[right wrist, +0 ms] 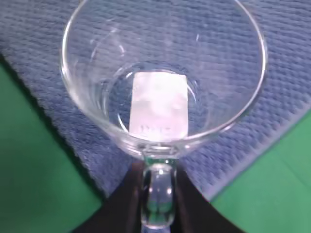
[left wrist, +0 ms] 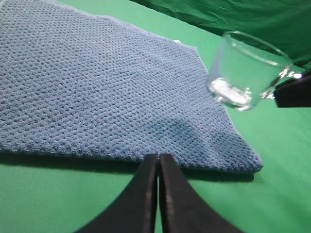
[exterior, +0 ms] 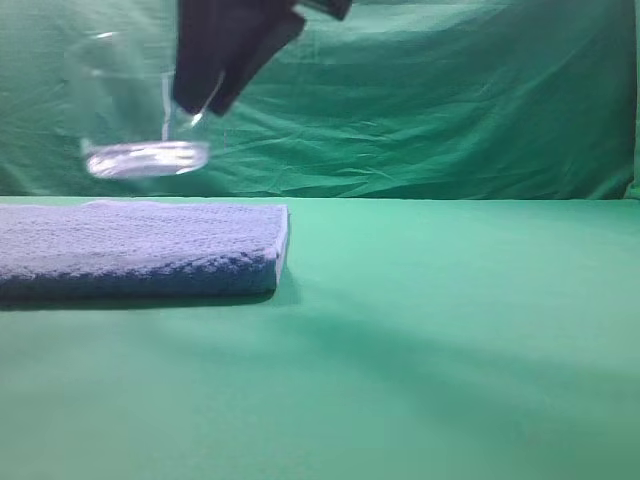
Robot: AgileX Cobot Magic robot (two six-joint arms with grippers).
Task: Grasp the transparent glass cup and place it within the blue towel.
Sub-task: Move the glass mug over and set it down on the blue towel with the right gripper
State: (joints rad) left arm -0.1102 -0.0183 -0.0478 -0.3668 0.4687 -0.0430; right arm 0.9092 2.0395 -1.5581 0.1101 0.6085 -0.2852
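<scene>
Right pincer (right wrist: 158,194) clamps glass cup (right wrist: 163,77) handle above blue towel (left wrist: 97,87); base label unreadable; left pincer (left wrist: 159,167) closed, empty.

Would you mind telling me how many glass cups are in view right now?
1. The transparent glass cup hangs in the air above the blue towel, held by its handle in the right gripper. No others are visible.
</scene>
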